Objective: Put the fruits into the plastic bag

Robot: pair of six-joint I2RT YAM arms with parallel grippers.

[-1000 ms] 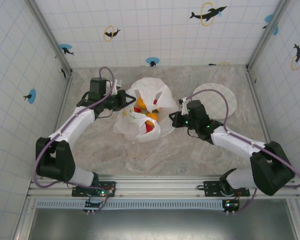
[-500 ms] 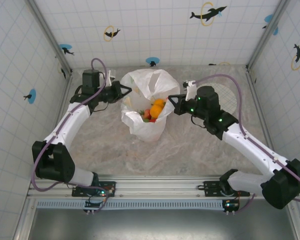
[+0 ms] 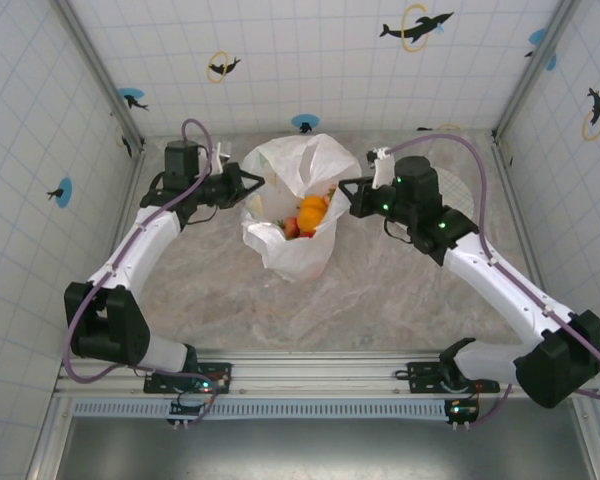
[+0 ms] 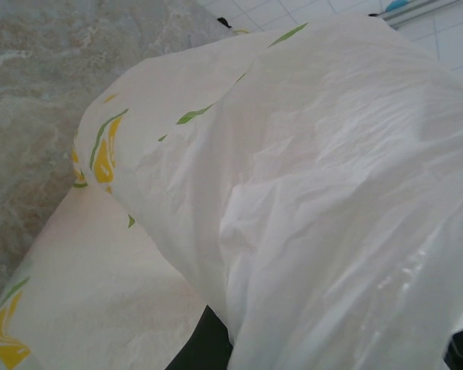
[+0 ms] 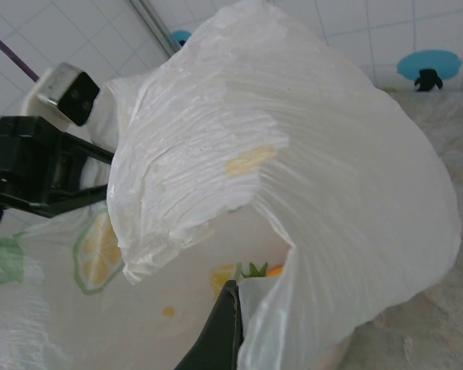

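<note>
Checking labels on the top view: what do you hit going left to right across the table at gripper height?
left gripper → bag, fruits inside → right gripper → plate

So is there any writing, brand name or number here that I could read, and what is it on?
There are no readable words, numbers or brand names.
plastic bag: printed with citrus slices and green leaves, no lettering.
Wall tiles: dolphin stickers with rings, pictures without text.
</note>
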